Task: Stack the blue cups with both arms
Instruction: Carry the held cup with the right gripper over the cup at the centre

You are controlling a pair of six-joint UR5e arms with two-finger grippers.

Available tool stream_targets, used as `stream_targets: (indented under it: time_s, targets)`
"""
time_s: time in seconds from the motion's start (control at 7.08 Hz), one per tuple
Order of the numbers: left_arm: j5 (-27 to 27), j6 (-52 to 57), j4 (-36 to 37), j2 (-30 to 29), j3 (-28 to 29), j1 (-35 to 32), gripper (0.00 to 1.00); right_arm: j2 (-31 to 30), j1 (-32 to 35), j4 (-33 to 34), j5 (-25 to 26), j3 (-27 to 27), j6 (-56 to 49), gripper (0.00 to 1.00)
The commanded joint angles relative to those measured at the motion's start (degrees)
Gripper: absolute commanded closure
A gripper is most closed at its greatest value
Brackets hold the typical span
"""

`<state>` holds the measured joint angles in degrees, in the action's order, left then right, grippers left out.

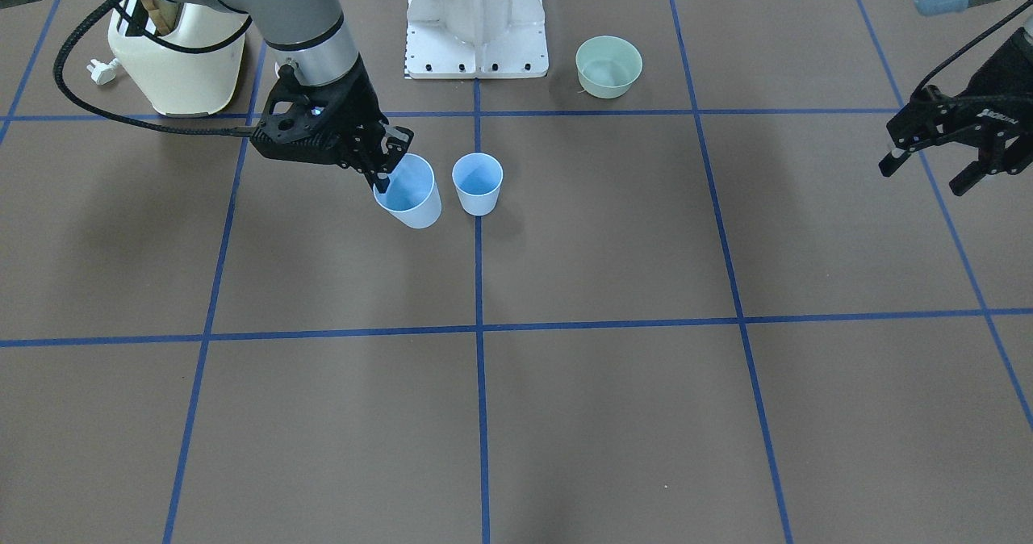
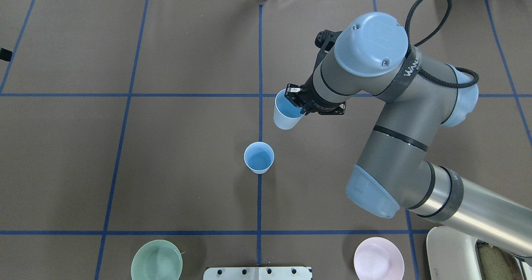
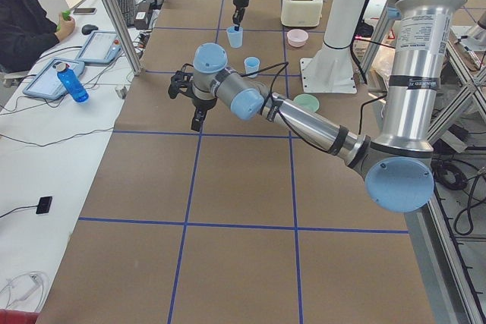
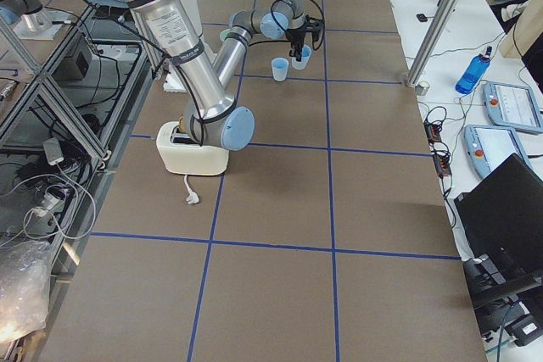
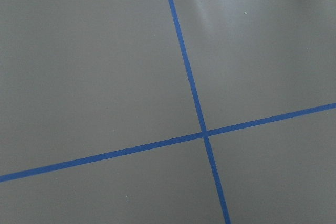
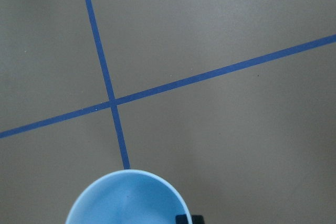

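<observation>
One blue cup (image 1: 478,182) stands upright on the centre tape line, also seen in the overhead view (image 2: 259,157). My right gripper (image 1: 381,179) is shut on the rim of the second blue cup (image 1: 410,198), one finger inside it. It holds this cup tilted and off the table, beside the standing cup and farther from my base (image 2: 286,114). The held cup's rim shows at the bottom of the right wrist view (image 6: 126,198). My left gripper (image 1: 928,165) is open and empty, hovering far off to my left, away from both cups.
A green bowl (image 1: 608,66) and a pink bowl (image 2: 378,263) sit near the white pedestal (image 1: 476,19). A cream toaster (image 1: 177,60) stands at my right. An operator (image 3: 30,20) sits beyond the table's far edge.
</observation>
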<state>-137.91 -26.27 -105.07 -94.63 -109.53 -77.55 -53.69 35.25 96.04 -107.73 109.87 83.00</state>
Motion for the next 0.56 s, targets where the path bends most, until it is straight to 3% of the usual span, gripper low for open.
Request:
stream_targets:
  time_s: [0.0,0.42]
  targets:
    - [-1.8,2.9,-0.3,0.1,1.8,-4.1,0.02,1.0,-2.2,0.9,1.8,0.1,1.8,1.00]
    - [-2.4,4.6,-0.4,1.4,1.8,-6.2,0.02,1.3,-6.2,1.8,5.5,0.3,4.6,1.00]
